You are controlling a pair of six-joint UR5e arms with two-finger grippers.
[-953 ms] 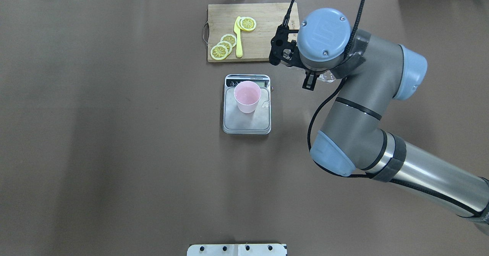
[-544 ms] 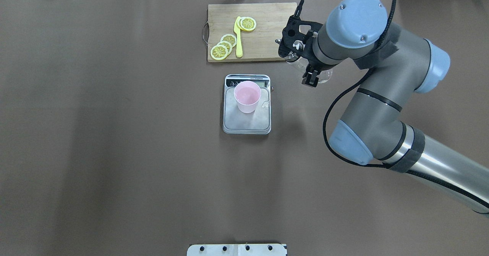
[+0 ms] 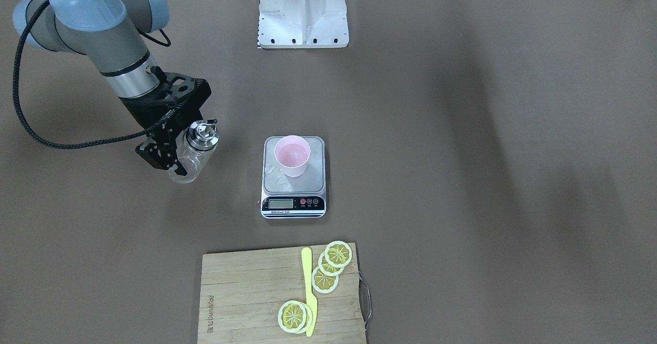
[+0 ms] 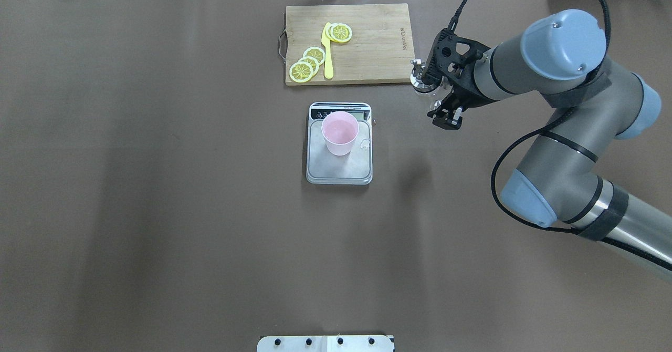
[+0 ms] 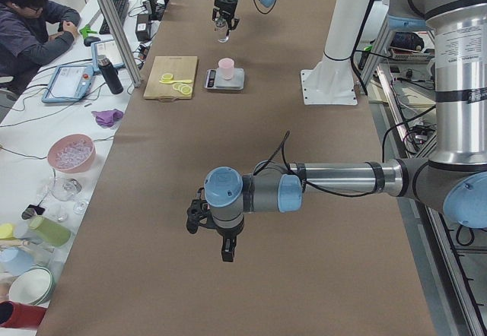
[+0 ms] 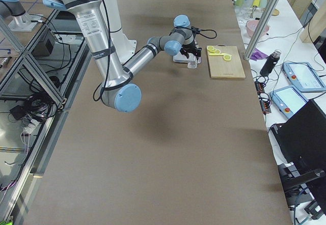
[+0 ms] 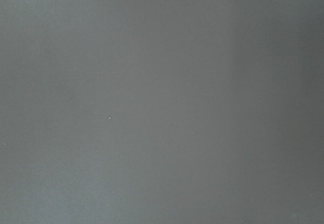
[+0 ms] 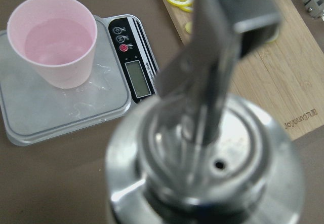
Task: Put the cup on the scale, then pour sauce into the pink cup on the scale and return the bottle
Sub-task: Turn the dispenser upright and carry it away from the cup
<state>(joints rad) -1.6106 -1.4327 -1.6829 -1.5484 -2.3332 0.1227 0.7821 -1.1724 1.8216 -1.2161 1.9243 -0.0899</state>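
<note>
Item 1. Right pincer (image 3: 173, 163): clenched on the bottle (image 3: 193, 160), fingers clamped on either side of the clear glass body. It sat at centre-left of the front-facing frame, well apart from the scale.

Item 2. Bottle: roughly upright and slightly tilted, with the metal pourer cap (image 3: 201, 135) uppermost. Its base was clear of the worktop (image 3: 462, 128).

Item 3. Scale (image 3: 293, 204): at mid-frame, display strip toward the lower edge. There were clear wet marks on the steel platform.

Item 4. Cup (image 3: 291, 155): pink, upright on the scale's platform, toward the platform's upper part, with pale liquid inside.

Item 5. Cutting board (image 3: 246, 292): at lower centre, below the scale, carrying lemon slices (image 3: 338, 254) and a yellow knife (image 3: 308, 287).

Item 6. Left pincer (image 5: 219, 233): high over bare worktop in the lower middle of the left-side frame, far from the other items. Its state could not be told.
</note>
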